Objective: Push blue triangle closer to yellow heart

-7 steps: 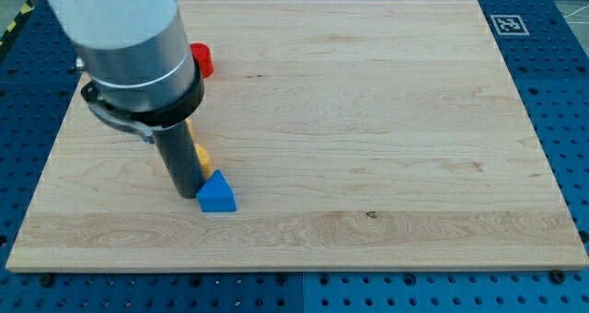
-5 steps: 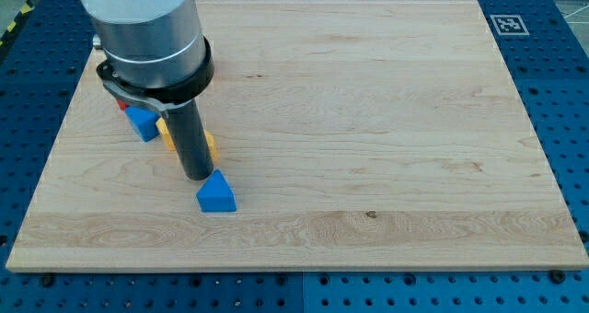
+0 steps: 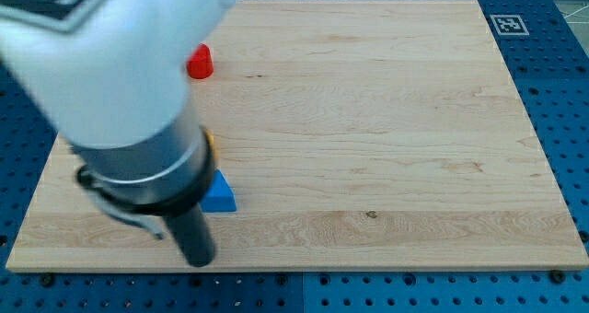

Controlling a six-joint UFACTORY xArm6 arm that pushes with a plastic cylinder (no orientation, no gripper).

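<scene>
Wooden board (image 3: 386, 120) on a blue pegboard table (image 3: 571, 92). My tip (image 3: 199, 260) rests near the board's bottom edge at the view's lower left, just below and left of the blue triangle (image 3: 221, 195), apart from it. The arm has no fingers, only the rod. The arm's body (image 3: 120, 83) hides the triangle's left part and nearly all of a yellow block (image 3: 210, 144) above it, whose shape cannot be made out. A red block (image 3: 200, 63) lies well apart toward the view's top.
</scene>
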